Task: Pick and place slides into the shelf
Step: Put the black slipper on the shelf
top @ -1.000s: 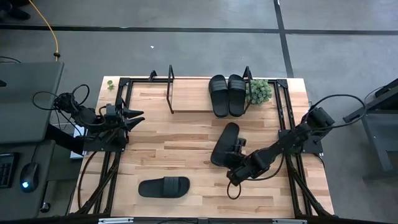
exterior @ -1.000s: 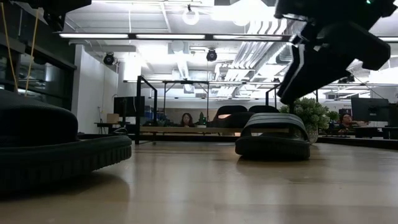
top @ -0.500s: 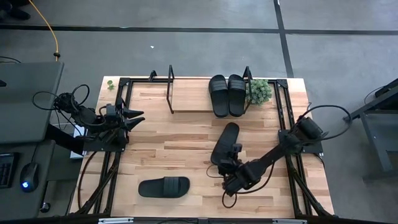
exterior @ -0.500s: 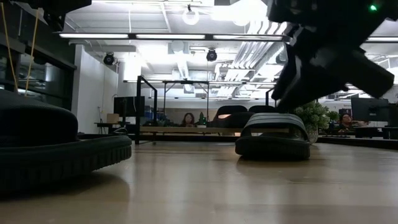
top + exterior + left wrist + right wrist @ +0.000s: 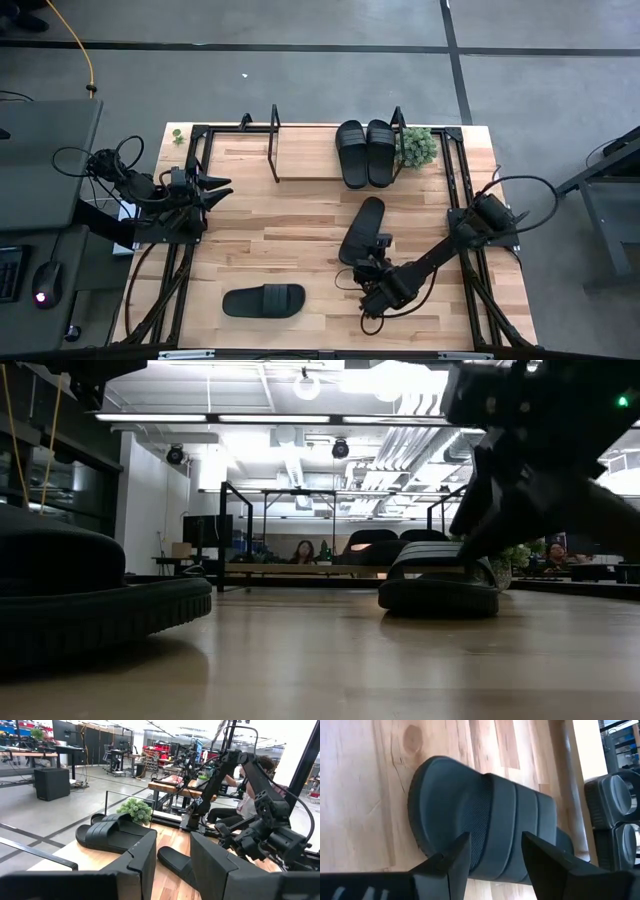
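The shelf [image 5: 330, 155] stands at the far edge of the wooden surface [image 5: 300, 225], and I use it as the landmark. Two slides [image 5: 365, 152] lie side by side on the right end of its board, touching each other, just beside a small green plant [image 5: 418, 146]. A third slide [image 5: 362, 230] lies on the surface in front of the shelf, below its right end, a little tilted. The right hand [image 5: 380, 268] hovers at the near end of this slide; in the right wrist view its two fingers [image 5: 451, 860] are spread, with the strap band of the slide [image 5: 490, 837] between and beyond them, and they do not pinch it. Whether they touch the slide I cannot tell. The fourth slide [image 5: 263, 300] lies well apart from the shelf, near the front edge of the surface, toward the left, with its long side parallel to that edge. The left hand [image 5: 220, 188] waits at the left side of the surface, in front of the left end of the shelf, its fingers [image 5: 142, 865] apart with nothing between them.
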`<state>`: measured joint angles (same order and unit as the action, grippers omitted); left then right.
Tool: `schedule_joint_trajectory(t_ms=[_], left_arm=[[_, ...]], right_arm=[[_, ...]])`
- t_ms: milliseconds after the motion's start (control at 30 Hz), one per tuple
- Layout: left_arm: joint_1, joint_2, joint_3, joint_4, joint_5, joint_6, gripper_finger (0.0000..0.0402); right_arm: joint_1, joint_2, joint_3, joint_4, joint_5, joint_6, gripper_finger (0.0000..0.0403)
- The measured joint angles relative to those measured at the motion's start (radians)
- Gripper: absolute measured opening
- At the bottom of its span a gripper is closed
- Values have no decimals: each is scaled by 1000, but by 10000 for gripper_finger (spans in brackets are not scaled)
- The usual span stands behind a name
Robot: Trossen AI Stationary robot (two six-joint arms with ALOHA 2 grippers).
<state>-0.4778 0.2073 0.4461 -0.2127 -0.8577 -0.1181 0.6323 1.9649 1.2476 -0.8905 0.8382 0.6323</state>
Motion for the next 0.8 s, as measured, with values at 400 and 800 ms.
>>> schedule_joint_trajectory(t_ms=[400, 800], left_arm=[[0, 0, 0, 0, 0, 0, 106], [0, 0, 0, 0, 0, 0, 106]], right_arm=[[-4, 64, -1, -31, 72, 30, 167], [-28, 93, -1, -127, 102, 153, 140]])
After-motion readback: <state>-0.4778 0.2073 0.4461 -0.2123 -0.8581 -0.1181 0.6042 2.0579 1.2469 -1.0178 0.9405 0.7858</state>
